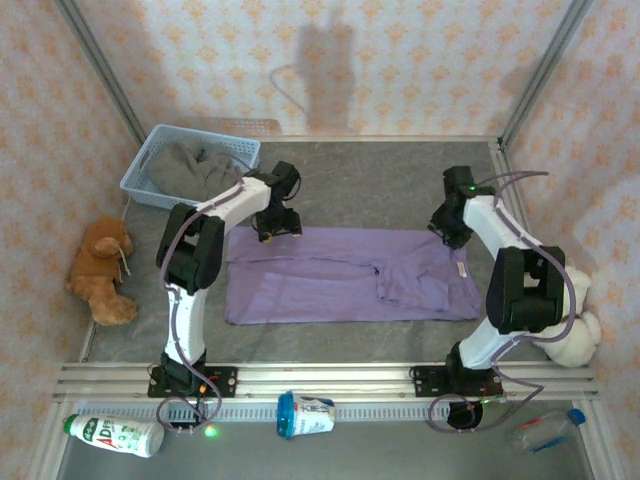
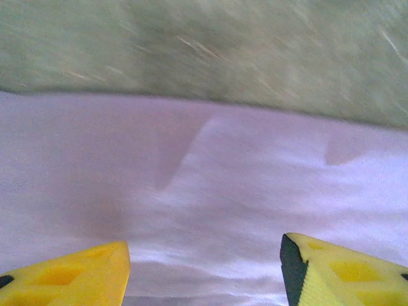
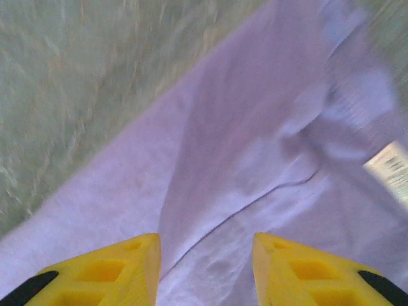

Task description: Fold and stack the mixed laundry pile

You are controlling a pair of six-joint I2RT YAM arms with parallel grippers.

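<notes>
Grey stone-look table (image 1: 400,180), patterned wallpaper behind. The soft lavender T-shirt (image 1: 320,285) lies flat mid-table; the grey top (image 1: 195,165) sits bunched in a blue lattice basket (image 1: 140,188), partly hidden. The left gripper (image 2: 204,255) and right gripper (image 3: 205,252) hover over the shirt, jaws parted, holding nothing; close views blurred

Grey stone-look table (image 1: 360,180) sits in a little booth: pale pink wallpaper (image 1: 430,60) with orange floral motifs behind and beside it, metal posts (image 1: 100,72) at its far corners, aluminium rail (image 1: 330,380) along its near edge, and a soft shadow (image 1: 328,60) on the back wall.
</notes>
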